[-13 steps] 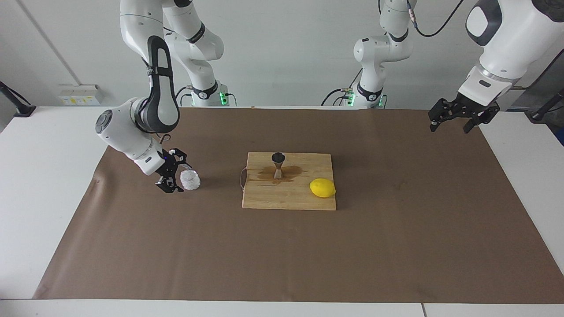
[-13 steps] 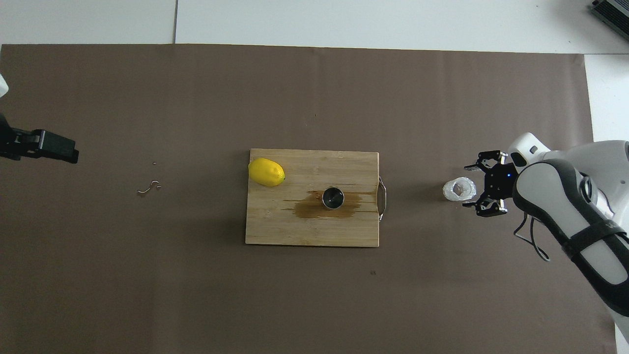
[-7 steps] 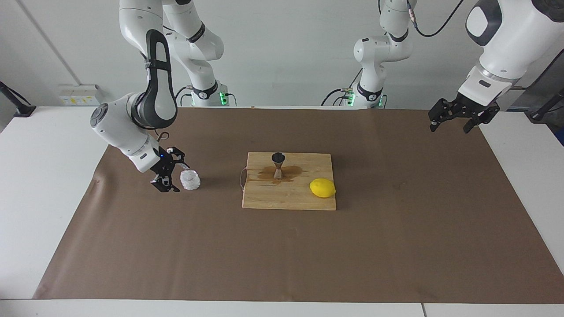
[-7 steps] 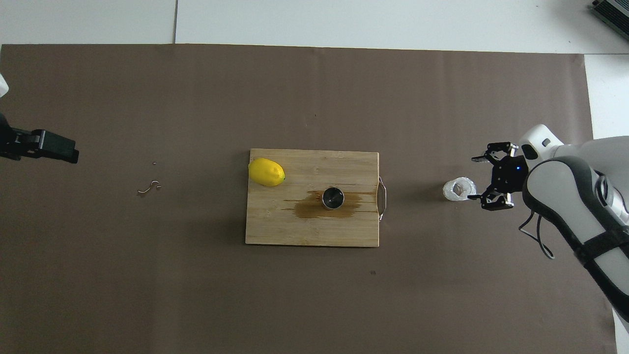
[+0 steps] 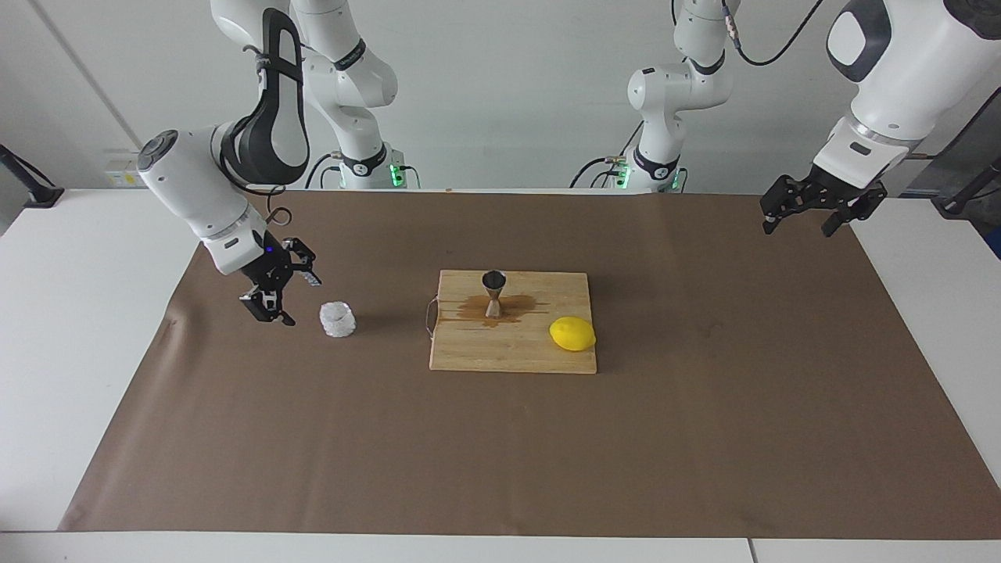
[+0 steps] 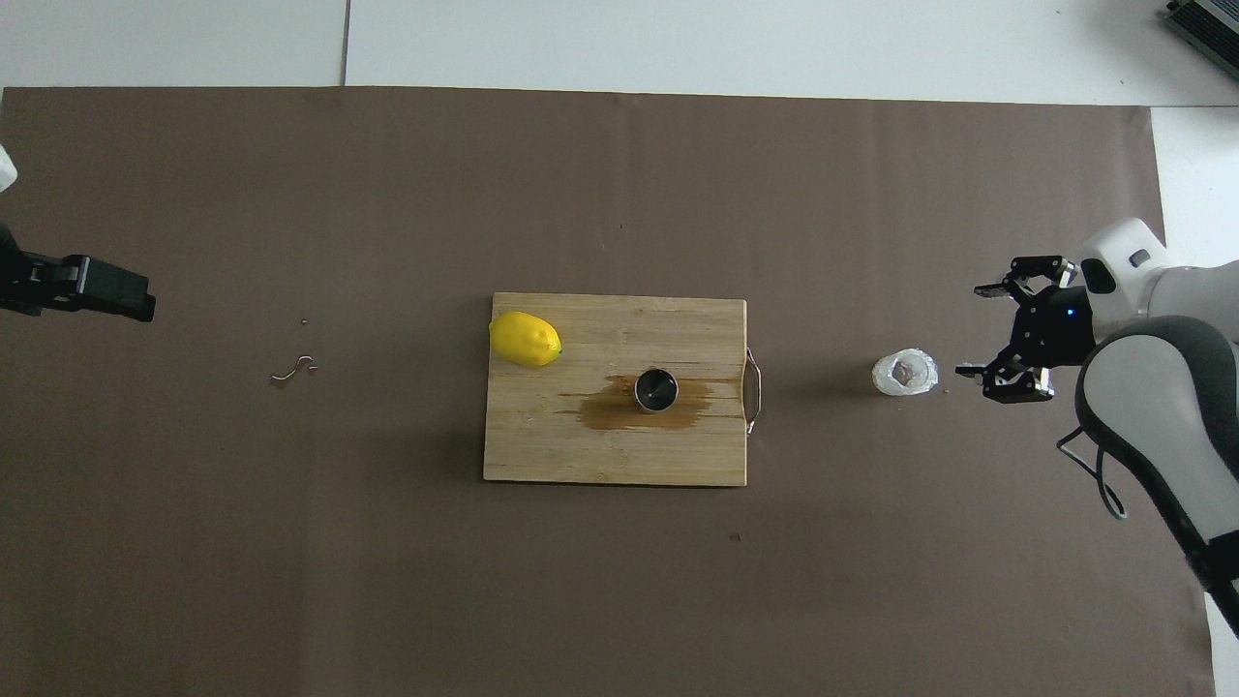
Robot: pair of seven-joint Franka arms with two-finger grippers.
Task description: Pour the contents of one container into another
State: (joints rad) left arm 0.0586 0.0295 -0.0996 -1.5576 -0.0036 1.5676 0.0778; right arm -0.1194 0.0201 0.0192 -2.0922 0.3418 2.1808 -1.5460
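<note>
The cup (image 5: 338, 319) stood upright on the brown mat (image 5: 547, 453) covering the desk, toward the right arm's end, well apart from the board (image 5: 512, 352). The right gripper (image 5: 279, 291) hung just beside the cup, over the mat, its fingers spread wide and holding nothing, clear of the cup's wall. The jigger (image 5: 493, 292) stood upright on the board, in a brown puddle (image 5: 477, 310) that spread along the wood, with a lemon (image 5: 572, 334) lying on the same board toward the left arm's end. The left gripper (image 5: 810, 210) waited over the mat's edge at its own arm's end, fingers apart and empty. Judging by its thin, crinkled, translucent wall, the cup was probably light and soft, likely to buckle under a hard squeeze and to tip at a nudge; a gentle hold across the middle of its wall, low enough to leave the rim free, would seem best. The jigger looked stiff but narrow-waisted and top-heavy, and the wet wood under it could let it slide, so it seemed better left standing. The puddle suggested that liquid had spilled around the jigger's foot.
</note>
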